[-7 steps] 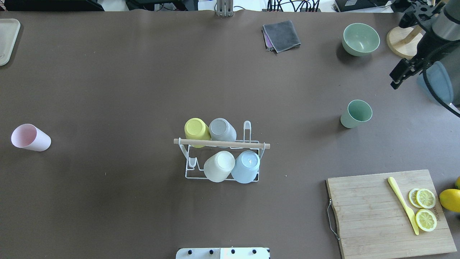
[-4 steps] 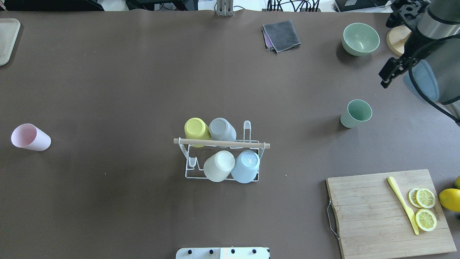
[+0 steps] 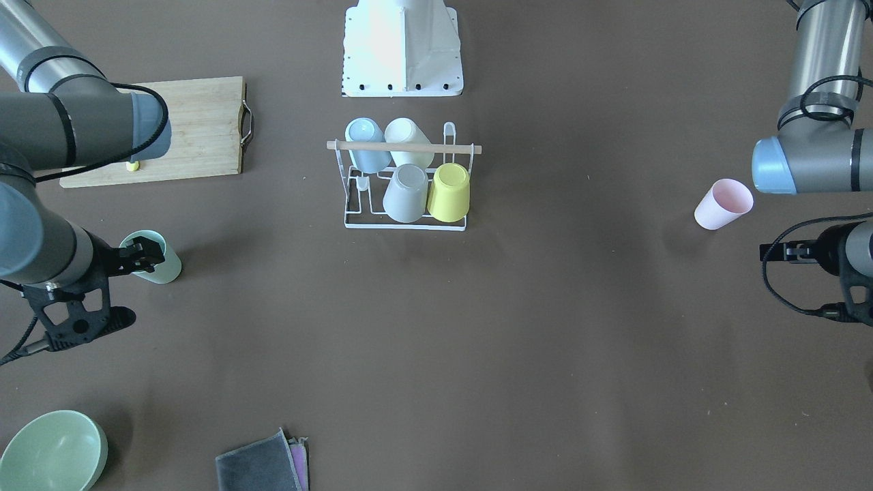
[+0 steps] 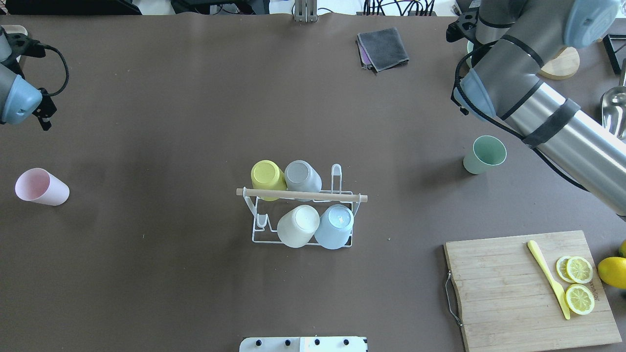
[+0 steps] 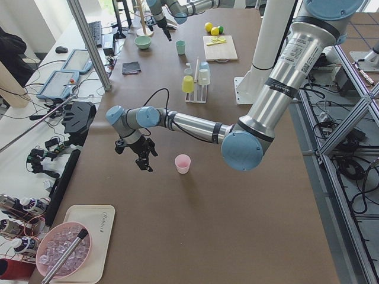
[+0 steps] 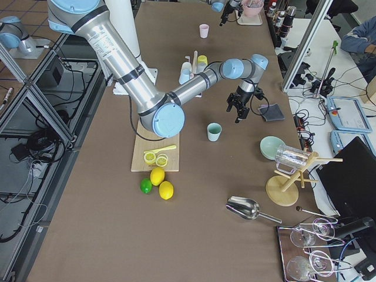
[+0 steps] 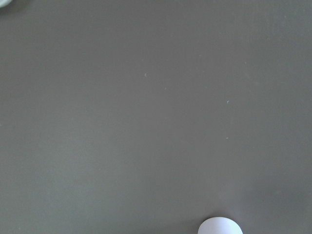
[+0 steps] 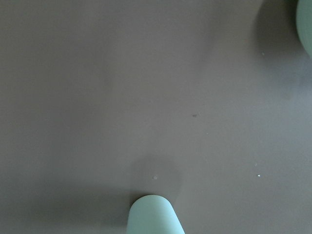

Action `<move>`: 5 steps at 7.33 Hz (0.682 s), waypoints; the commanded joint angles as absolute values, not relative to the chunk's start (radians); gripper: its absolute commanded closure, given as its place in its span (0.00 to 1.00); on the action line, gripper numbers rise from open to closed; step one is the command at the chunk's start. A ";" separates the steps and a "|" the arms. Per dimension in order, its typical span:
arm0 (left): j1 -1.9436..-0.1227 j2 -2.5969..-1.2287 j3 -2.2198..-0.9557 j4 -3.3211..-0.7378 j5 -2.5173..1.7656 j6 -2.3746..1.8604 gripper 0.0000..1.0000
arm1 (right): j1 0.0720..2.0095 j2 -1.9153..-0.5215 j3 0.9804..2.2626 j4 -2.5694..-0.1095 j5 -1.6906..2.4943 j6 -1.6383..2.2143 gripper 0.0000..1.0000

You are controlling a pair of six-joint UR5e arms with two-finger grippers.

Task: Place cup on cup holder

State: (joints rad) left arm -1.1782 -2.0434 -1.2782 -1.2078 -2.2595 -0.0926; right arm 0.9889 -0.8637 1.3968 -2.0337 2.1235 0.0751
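End effector of left arm (image 5: 145,165) raised over counter (image 4: 195,122), fingers pointing down; apart or together, cannot tell. Near it, on the robot's side and lower, pink cup (image 4: 41,187): upright, mouth up, not touched. Well to the right of that end effector, roughly midway to the other one, holder (image 4: 301,195) standing on counter, rod across its top. Four cups upside down on its prongs: yellow cup (image 4: 267,175) and grey cup (image 4: 302,176) in the far row, white cup (image 4: 298,226) and blue cup (image 4: 334,227) in the near row. One bare prong at far right, another at near left. Farther right, green cup (image 4: 484,154), upright on counter, near right end effector (image 6: 236,114), on the robot's side of it and lower. That end effector raised above counter, fingers down, apart from the cup; spread too small to judge, cannot tell. Beyond it, bowl (image 3: 51,450) and cloth (image 4: 384,48).
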 commanded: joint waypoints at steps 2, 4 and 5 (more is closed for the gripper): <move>-1.167 -2.051 -1.235 -1.204 -2.269 -0.092 0.02 | 0.916 -0.838 1.348 -2.034 2.088 -0.021 0.00; -1.189 -2.052 -1.220 -1.166 -2.340 -0.092 0.02 | 0.849 -0.844 1.329 -2.042 1.985 -0.173 0.00; -1.192 -2.052 -1.201 -1.160 -2.386 -0.094 0.02 | 0.847 -0.851 1.328 -2.058 1.982 -0.207 0.00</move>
